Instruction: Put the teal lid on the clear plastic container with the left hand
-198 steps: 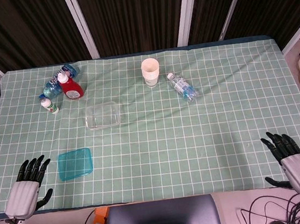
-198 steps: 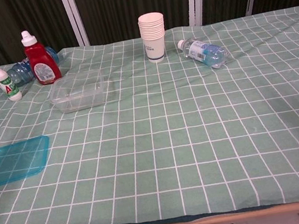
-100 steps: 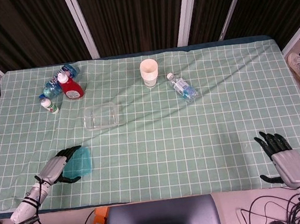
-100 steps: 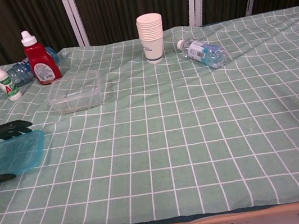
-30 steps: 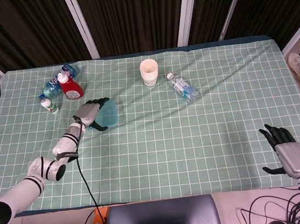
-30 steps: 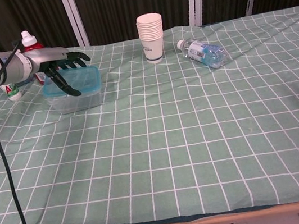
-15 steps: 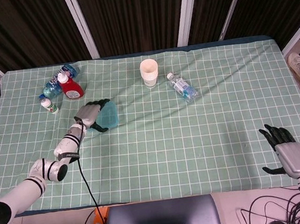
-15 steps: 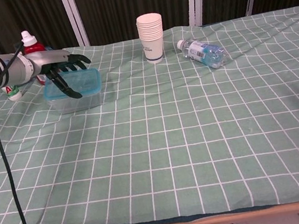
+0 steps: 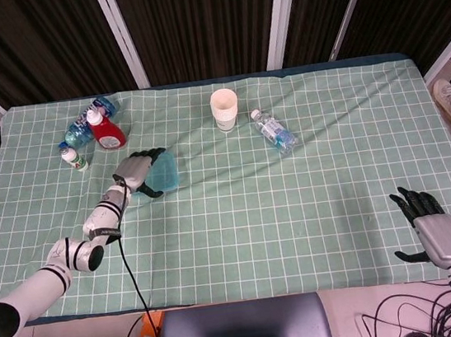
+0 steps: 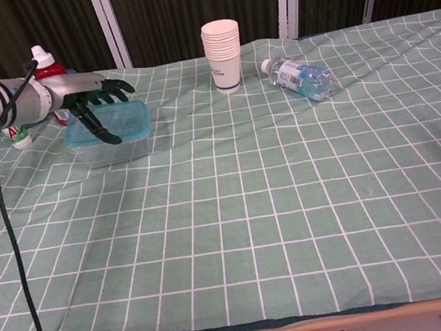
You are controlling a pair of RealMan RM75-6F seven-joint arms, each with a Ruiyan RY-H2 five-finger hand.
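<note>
The robot's left hand [image 10: 86,103] grips the flat teal plastic lid [image 10: 117,120], thumb at its near edge and fingers at its far edge. The lid lies atop the clear rectangular plastic container [image 10: 113,150], just right of the red squeeze bottle [image 10: 48,68]. Placement looks nearly done; pressing down and letting go remain. Far right of the container, the right hand [image 9: 429,221] rests with fingers spread, holding nothing.

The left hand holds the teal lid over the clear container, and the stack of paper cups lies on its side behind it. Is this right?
Not quite. The cups stand upright, as the chest view shows. The rest holds: the left hand holds the teal lid over the clear container.
</note>
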